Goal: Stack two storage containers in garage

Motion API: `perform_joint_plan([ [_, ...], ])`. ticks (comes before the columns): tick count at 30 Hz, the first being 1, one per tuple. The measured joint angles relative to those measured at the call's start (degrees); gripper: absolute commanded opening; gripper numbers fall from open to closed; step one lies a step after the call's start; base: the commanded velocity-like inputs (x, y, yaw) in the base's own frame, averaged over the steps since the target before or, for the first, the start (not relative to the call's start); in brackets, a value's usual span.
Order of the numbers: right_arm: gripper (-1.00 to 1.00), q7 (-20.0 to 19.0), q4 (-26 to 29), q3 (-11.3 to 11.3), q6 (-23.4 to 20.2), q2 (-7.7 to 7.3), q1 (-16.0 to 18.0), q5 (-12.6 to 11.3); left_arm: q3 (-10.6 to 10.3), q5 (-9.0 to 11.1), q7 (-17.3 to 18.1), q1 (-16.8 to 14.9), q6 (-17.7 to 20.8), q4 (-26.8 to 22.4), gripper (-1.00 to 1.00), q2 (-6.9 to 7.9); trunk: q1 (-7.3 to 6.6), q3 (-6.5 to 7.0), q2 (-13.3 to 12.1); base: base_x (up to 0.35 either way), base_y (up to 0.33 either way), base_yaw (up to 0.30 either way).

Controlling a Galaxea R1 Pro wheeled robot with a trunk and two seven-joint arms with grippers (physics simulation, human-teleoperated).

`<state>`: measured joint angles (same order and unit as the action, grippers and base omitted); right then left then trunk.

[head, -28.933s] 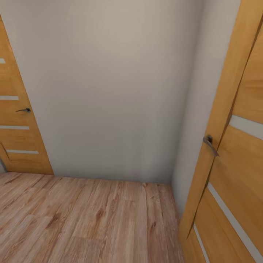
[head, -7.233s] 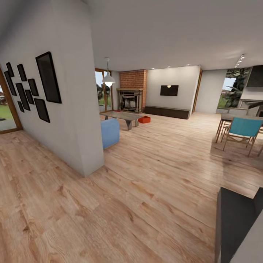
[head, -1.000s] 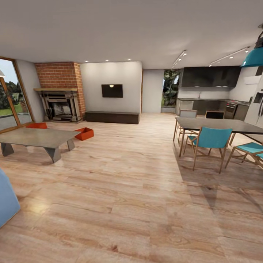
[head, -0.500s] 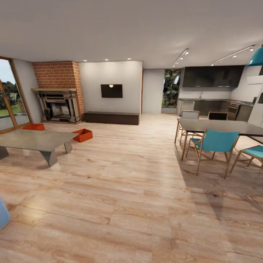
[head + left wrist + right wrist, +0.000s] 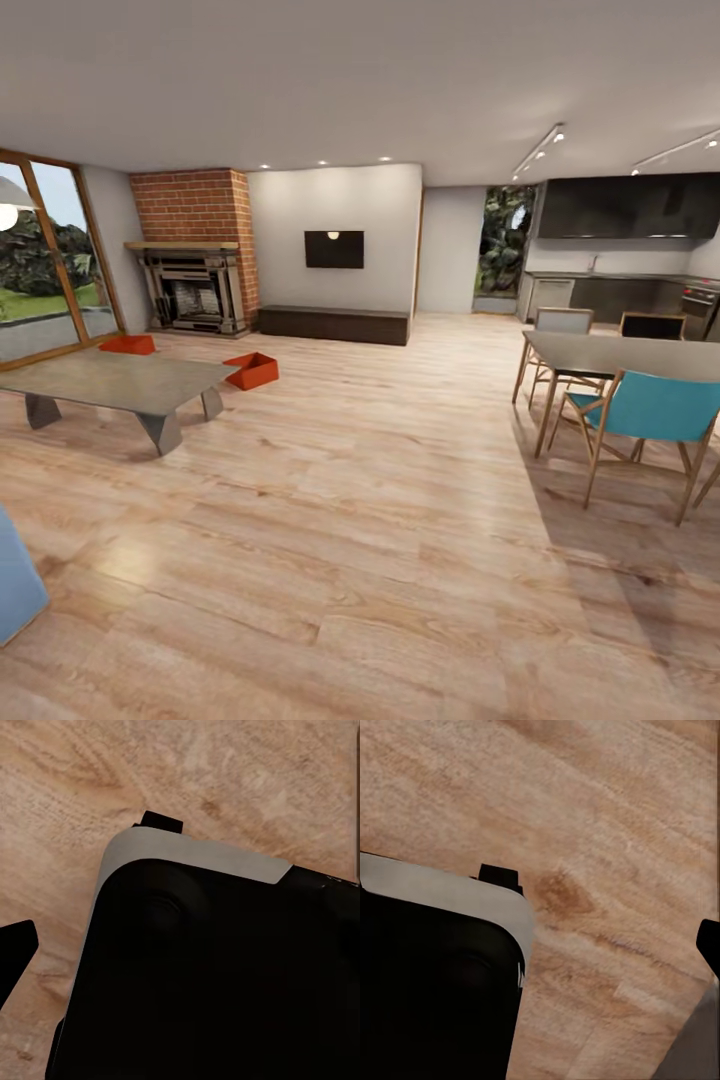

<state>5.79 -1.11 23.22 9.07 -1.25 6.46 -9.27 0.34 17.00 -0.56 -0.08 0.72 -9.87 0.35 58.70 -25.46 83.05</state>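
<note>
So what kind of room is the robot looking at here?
It looks like an open-plan living room joined to a dining and kitchen area. A brick fireplace, a wall-mounted TV and a low table mark the lounge; two red-orange storage containers sit on its wood floor.

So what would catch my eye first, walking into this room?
Probably the two red-orange storage containers on the wood floor: one just past the low grey table, the other nearer the brick fireplace. Then the turquoise chair at the dining table on the right.
</note>
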Motion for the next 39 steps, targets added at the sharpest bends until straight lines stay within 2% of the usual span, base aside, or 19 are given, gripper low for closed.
perform_joint_plan([
  [18,1.00,0.2,0.0,0.9,-0.2,-0.27,0.0,0.9,0.0,0.0,0.0,0.0,0.0,0.0,1.00,0.00,0.00,0.00,0.0,0.323,0.000,0.006],
  [39,1.00,0.2,-0.4,0.3,-0.4,0.14,0.0,0.2,0.0,0.0,0.0,0.0,0.0,0.0,1.00,0.00,0.00,0.00,0.0,0.323,0.000,0.000],
])
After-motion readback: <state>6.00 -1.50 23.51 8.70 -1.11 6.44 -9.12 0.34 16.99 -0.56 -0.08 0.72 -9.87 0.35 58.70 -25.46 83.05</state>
